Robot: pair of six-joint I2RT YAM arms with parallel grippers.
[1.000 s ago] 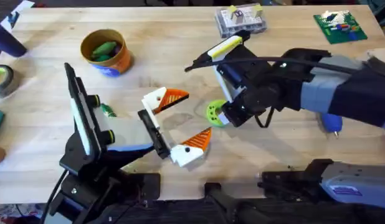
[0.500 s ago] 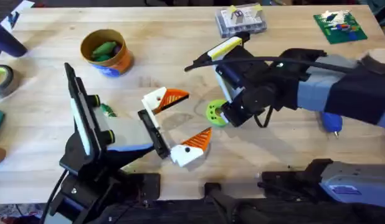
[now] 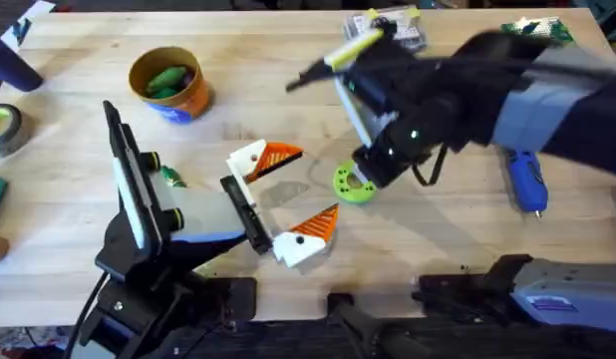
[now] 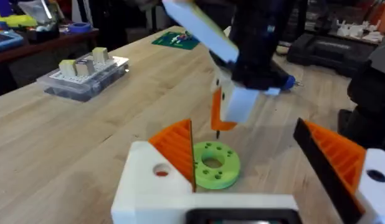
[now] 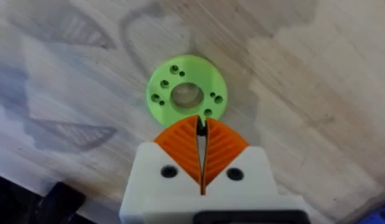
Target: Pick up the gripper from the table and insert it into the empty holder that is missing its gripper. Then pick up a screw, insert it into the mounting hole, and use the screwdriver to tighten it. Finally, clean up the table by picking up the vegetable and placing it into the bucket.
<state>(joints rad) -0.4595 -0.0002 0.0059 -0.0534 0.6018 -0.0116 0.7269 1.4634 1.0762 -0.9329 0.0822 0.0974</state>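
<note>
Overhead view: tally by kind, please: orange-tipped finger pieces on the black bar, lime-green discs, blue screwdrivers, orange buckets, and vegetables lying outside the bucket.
Orange-tipped finger pieces: 2
Lime-green disc: 1
Blue screwdriver: 1
Orange bucket: 1
Vegetable outside the bucket: 1
Total: 6

Right end effector above lime-green disc, screwdriver beside (on table), vegetable in bucket
</note>
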